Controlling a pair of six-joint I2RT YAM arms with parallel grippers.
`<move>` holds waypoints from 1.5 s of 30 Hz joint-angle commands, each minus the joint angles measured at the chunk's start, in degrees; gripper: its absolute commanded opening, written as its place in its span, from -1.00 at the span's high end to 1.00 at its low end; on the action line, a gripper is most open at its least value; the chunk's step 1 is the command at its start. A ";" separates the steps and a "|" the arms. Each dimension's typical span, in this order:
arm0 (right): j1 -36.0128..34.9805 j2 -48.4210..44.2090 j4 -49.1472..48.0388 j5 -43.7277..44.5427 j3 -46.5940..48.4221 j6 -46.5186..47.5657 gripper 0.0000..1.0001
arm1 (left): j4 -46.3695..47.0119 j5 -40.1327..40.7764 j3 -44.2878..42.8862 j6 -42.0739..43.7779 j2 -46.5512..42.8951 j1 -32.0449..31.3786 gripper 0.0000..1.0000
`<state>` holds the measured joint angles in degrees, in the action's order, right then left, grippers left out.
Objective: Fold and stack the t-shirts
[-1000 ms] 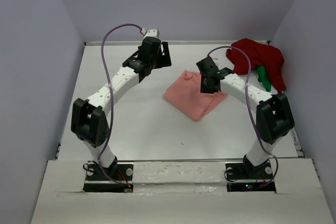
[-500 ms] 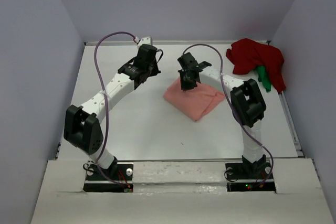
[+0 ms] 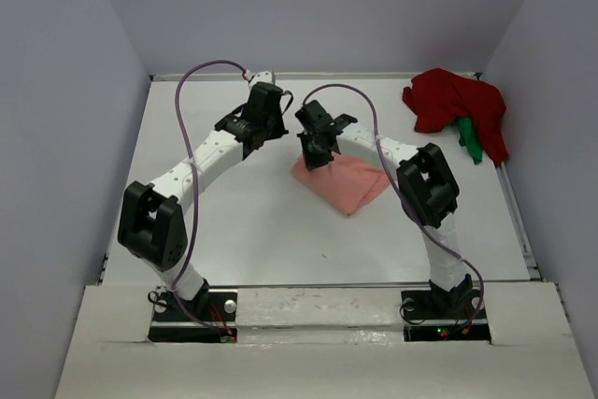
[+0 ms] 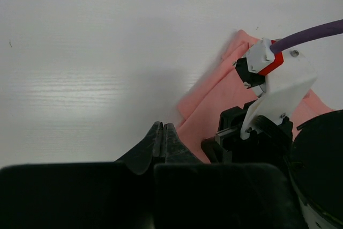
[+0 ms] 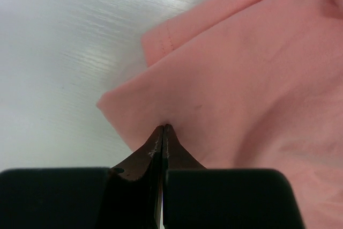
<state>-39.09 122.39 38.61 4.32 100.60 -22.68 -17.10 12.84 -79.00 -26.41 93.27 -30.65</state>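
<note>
Folds of soft salmon-pink t-shirt (image 3: 348, 184) sit beneath your closed, empty right hand (image 5: 163, 128); left hand (image 4: 164, 131) closed, beside it.

A white table (image 3: 252, 221) with a faint wood grain carries a loosely folded salmon-pink t-shirt (image 3: 350, 184) near its middle. In the far right corner lies a crumpled dark red t-shirt (image 3: 458, 105), with a bright green t-shirt (image 3: 470, 140) touching its near edge.

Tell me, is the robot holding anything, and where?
The right tool is shut over the pink t-shirt near its corner, holding nothing. The left tool is shut at the shirt's edge; it grips no cloth.
</note>
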 commanded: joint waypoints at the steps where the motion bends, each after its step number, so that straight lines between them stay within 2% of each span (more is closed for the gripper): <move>1: -0.11 1.18 0.06 0.96 -0.23 -0.09 1.00 | 2.25 0.43 1.48 0.58 -2.04 -0.11 1.00; 8: -0.63 5.14 0.24 -3.87 0.74 0.79 1.00 | 1.90 0.87 2.10 0.40 -3.71 -0.19 1.00; 13: -4.06 3.13 -0.81 -2.74 -3.91 -1.66 1.00 | 1.28 1.48 2.18 0.75 -4.77 -0.11 1.00; 21: -11.34 -7.85 -5.30 -2.03 -19.11 -10.36 1.00 | 0.84 0.61 2.45 0.31 -6.35 -0.11 1.00; 28: -17.06 -17.87 -5.39 6.13 -35.08 -19.93 1.00 | 0.93 -0.54 4.03 -0.04 -8.19 -0.28 1.00; 33: -18.29 -27.45 -5.04 9.04 -44.07 -23.29 1.00 | 1.90 -1.94 5.61 -0.39 -7.67 -0.37 1.00; 38: -18.83 -35.37 -5.21 11.67 -46.02 -19.79 1.00 | 2.95 -2.12 5.79 -0.74 -6.09 -1.42 1.00; 45: -18.83 -30.02 -5.12 7.55 -39.34 -12.74 1.00 | 2.60 -1.42 4.73 -0.92 -4.15 -2.74 1.00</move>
<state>-57.14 89.65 34.24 13.17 56.53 -39.22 -15.66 10.94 -73.43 -26.92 88.55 -32.75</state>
